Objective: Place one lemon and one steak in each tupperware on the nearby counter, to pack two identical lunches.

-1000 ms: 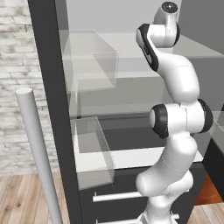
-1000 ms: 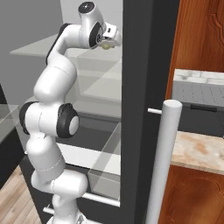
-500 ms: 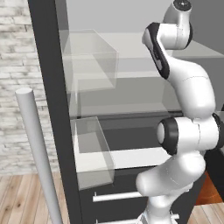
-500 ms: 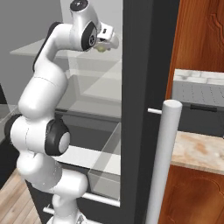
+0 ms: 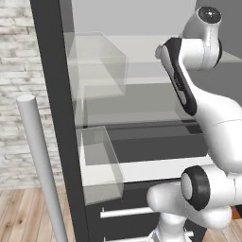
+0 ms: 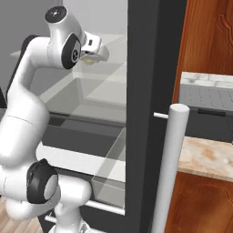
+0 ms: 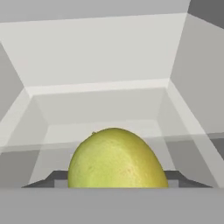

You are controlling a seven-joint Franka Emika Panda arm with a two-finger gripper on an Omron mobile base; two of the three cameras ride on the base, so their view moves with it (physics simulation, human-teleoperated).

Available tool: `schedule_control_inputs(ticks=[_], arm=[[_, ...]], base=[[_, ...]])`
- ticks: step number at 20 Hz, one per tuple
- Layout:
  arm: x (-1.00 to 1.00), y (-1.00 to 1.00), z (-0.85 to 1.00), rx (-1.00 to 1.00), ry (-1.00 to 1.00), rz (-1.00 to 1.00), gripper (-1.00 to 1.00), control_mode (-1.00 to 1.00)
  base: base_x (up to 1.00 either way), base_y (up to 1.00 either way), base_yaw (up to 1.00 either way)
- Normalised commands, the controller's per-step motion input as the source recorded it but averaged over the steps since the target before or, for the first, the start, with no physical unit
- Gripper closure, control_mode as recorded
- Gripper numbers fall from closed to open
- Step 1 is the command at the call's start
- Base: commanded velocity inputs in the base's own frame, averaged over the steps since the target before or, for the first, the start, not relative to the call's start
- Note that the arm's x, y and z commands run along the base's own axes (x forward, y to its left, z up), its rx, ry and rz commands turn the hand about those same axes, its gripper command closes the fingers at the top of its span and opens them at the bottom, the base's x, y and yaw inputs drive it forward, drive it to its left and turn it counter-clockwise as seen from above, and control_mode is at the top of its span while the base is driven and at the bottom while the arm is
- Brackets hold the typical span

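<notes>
A yellow-green lemon (image 7: 114, 157) sits between my gripper's (image 7: 114, 180) dark fingertips (image 7: 56, 176), with the jaws shut on it. In the right base view the gripper (image 6: 93, 56) hangs high in front of the open fridge's upper shelf, the lemon (image 6: 89, 58) showing pale yellow under the hand. A strip of the beige mottled counter (image 6: 207, 155) lies to the right, past the fridge door. The steak and the tupperware are out of view.
The fridge's dark door edge (image 6: 150, 91) and its grey bar handle (image 6: 170, 173) stand close on the right. Clear bins (image 5: 97, 64) (image 5: 99, 160) and glass shelves line the inside. A grey appliance (image 6: 205, 111) sits at the counter's back.
The arm has swung, bringing the hand with the lemon back from deeper in the fridge, leftward and a little lower in the right base view. The grip on the lemon is unchanged.
</notes>
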Motion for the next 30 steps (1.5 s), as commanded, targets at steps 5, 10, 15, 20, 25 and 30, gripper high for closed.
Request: schedule_control_inputs(ticks=[5,10,15,20,25,30], arm=[[-1.00,0.00,0.00,0.00,-0.07,0.03,1.00,-1.00],[-1.00,0.05,0.00,-0.02,-0.04,0.01,1.00,-1.00],[-1.00,0.08,0.00,-0.04,0.00,0.01,1.00,-1.00],[-0.20,0.00,0.00,-0.01,-0.01,0.00,1.00,1.00],[0.00,0.00,0.00,0.00,0.00,0.00,1.00,1.00],[0.00,0.00,0.00,0.00,0.00,0.00,1.00,1.00]], base=[[0.00,0.00,0.00],[0.00,0.00,0.00],[0.00,0.00,0.00],[-0.80,0.00,0.01],[-1.00,-0.02,0.01],[-0.88,-0.62,0.00]])
